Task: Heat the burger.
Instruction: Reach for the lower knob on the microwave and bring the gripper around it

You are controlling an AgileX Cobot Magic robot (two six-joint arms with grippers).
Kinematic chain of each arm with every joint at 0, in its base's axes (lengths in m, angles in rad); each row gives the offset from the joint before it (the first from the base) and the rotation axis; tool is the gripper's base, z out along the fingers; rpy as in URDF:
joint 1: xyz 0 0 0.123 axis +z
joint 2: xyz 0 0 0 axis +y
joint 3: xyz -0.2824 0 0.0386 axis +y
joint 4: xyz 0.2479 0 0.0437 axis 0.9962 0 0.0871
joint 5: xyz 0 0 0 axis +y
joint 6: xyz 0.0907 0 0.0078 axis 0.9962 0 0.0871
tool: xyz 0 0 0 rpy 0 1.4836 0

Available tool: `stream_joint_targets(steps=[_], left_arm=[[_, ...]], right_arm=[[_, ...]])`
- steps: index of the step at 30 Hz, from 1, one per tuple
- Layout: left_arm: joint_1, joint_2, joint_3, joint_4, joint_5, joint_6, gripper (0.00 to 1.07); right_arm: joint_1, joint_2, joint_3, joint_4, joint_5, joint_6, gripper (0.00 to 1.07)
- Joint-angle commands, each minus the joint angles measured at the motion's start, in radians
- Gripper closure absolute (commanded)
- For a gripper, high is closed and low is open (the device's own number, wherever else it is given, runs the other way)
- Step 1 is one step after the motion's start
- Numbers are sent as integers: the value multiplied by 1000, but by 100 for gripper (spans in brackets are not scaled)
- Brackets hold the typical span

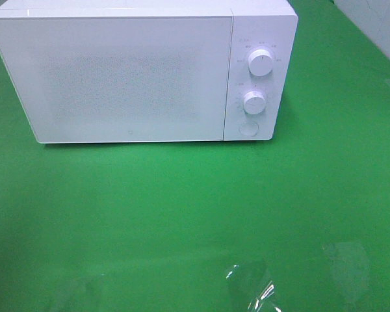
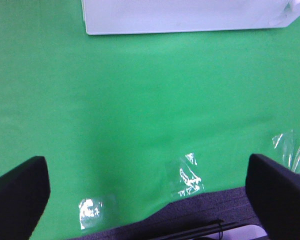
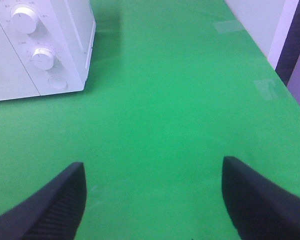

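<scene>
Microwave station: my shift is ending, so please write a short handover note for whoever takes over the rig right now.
Left gripper: open, nothing between its fingers, over the bare green table in front of the microwave.
Right gripper: open and empty, off the microwave's control-panel side.
Microwave: door shut; two dials and the round button untouched by either gripper.
Burger: not seen in any view; whether it is inside cannot be told.
Done: nothing the views confirm.
Left: locate the burger; if it is not inside, probably open the door, load it, shut and set the dials.
</scene>
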Motion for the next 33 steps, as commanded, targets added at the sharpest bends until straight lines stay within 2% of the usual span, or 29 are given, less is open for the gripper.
stream_joint_targets(steps=[1,2,3,4,5,7,8,9,10,11,12,14,19,27,29,33], left_arm=[[2,-68,70,-11,19,-13,8],[2,-121,140,-11,-5,-13,8],[2,-121,140,-11,-5,-13,8],[2,-171,202,-8,-33,-8,8],[2,-171,202,-8,-33,-8,8],[2,-244,293,-5,-66,19,8],[2,-244,293,-5,-66,19,8],[2,-277,355,-5,-70,36,8],[2,-277,355,-5,-70,36,8],[2,-307,415,-7,-71,64,8],[2,-341,421,-19,-137,66,8],[2,-354,424,-21,-153,67,8],[2,-428,450,15,-148,56,8],[0,-477,450,8,-149,56,8],[0,-550,450,-22,-152,56,8],[20,-637,450,-25,-153,56,8]], right_arm=[[-6,-25,3,1,-7,8,34],[-6,-25,3,1,-7,8,34],[-6,-25,3,1,-7,8,34],[-6,-25,3,1,-7,8,34],[-6,-25,3,1,-7,8,34],[-6,-25,3,1,-7,8,34],[-6,-25,3,1,-7,8,34],[-6,-25,3,1,-7,8,34],[-6,-25,3,1,-7,8,34],[-6,-25,3,1,-7,8,34],[-6,-25,3,0,-7,8,34],[-6,-25,3,1,-7,8,34],[-6,-25,3,1,-7,8,34],[-6,-25,3,1,-7,8,34],[-6,-25,3,1,-7,8,34],[-6,-25,3,1,-7,8,34]])
